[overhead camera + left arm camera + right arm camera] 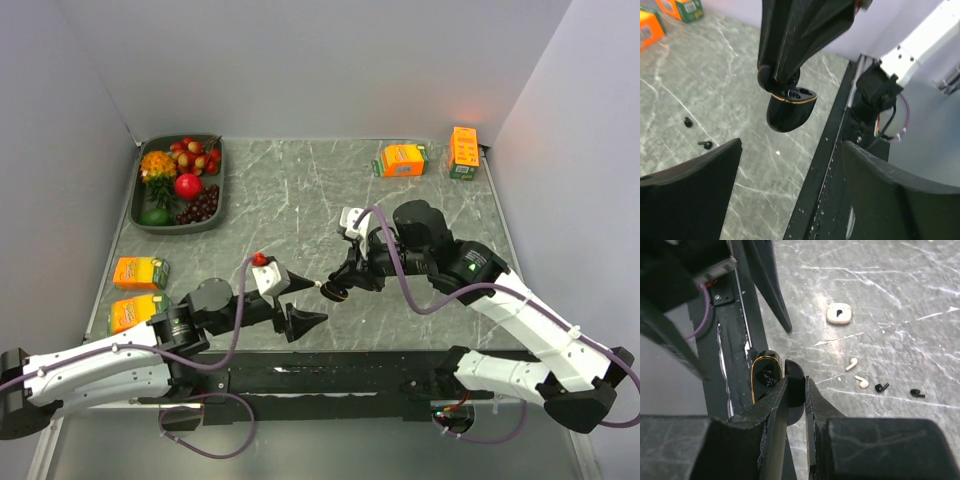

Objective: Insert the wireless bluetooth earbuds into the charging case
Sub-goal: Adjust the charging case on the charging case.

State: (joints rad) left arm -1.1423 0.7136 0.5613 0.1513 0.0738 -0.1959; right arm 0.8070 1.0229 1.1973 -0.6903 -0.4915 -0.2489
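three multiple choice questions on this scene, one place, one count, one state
1. Where is the black charging case? A on the table B in the right claw C in the fruit tray
2. How many earbuds lie loose on the table? A two B three C four
3. The left claw is A open and empty B shut on a bud C shut on a box
Answers: B, its fingers pinch the case above the table; C, two white and two black; A, fingers wide apart, nothing between.

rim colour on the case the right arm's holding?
Gold, around the opening of the glossy black charging case; clearest in the left wrist view.
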